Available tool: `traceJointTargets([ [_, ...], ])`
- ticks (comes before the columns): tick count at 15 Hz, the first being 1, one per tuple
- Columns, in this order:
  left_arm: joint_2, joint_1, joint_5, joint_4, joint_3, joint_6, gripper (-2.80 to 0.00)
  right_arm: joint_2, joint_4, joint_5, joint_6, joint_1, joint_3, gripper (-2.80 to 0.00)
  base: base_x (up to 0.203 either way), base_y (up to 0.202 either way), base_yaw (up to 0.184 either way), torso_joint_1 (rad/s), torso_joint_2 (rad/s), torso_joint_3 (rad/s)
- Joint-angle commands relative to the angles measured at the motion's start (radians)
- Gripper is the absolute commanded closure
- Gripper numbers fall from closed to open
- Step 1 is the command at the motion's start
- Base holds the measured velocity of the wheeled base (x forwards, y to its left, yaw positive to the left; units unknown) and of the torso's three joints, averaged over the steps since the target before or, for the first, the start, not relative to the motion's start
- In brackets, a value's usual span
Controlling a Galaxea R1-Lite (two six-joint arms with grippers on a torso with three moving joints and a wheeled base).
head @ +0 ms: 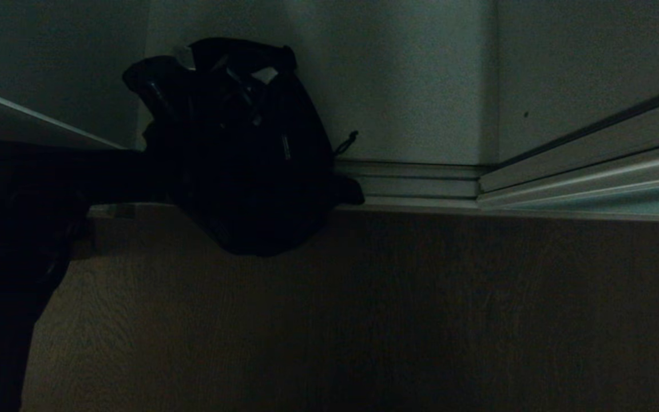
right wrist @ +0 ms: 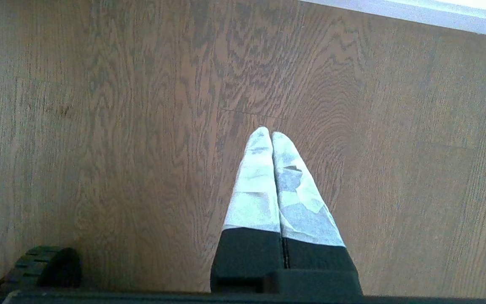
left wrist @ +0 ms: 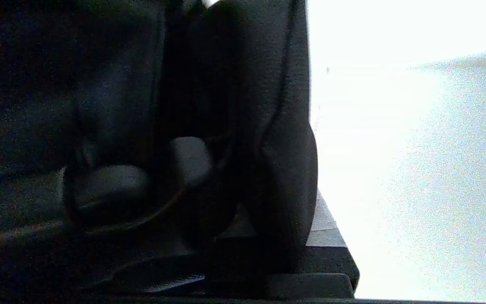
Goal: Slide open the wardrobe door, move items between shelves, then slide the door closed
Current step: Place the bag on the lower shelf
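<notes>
black fabric bag (head: 249,154) hangs over the wardrobe's bottom track (head: 421,186), its lower part above the wood floor (head: 392,320); left gripper (head: 158,166) clamped on it. right gripper (right wrist: 271,139) pinched together, empty, above floor.

Bag blocks the wardrobe opening at 11 o'clock; door tracks at 3.
Black bag (head: 249,154) and left arm (head: 15,240) fill the left; door track (head: 535,197) runs along 3 o'clock; wood floor (head: 392,320) at 6 is open.
</notes>
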Motion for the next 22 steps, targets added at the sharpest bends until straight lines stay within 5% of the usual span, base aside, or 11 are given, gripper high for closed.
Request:
traceJointTargets([
  [1, 0.055, 0.002, 0.029, -0.055, -0.072, 0.036, 0.0, -0.002, 0.0, 0.001, -0.001, 0.001, 0.0, 0.0, 0.0, 0.0, 0.0, 0.0, 0.0, 0.0],
  [4, 0.039, 0.006, -0.017, -0.258, -0.076, 0.081, 0.0, -0.002, 0.0, 0.001, -0.001, 0.001, 0.0, 0.0, 0.0, 0.0, 0.0, 0.0, 0.0, 0.0],
  [7, 0.048, 0.007, -0.023, -0.492, -0.076, 0.208, 0.0, -0.002, 0.0, 0.001, -0.001, 0.0, 0.0, 0.0, 0.0, 0.0, 0.0, 0.0, 0.0, 0.0],
  [9, 0.056, 0.01, -0.025, -0.525, -0.077, 0.319, 0.0, -0.003, 0.0, 0.001, -0.001, 0.001, 0.0, 0.0, 0.0, 0.0, 0.0, 0.0, 0.0, 0.0],
  [13, 0.048, 0.023, -0.015, -0.536, -0.078, 0.41, 0.0, -0.002, 0.0, 0.001, -0.001, 0.001, 0.0, 0.0, 0.0, 0.0, 0.0, 0.0, 0.0, 0.0],
  [22, -0.008, 0.1, -0.012, -0.623, -0.079, 0.393, 0.0, -0.002, 0.0, 0.001, -0.001, 0.001, 0.0, 0.0, 0.0, 0.0, 0.0, 0.0, 0.0, 0.0],
])
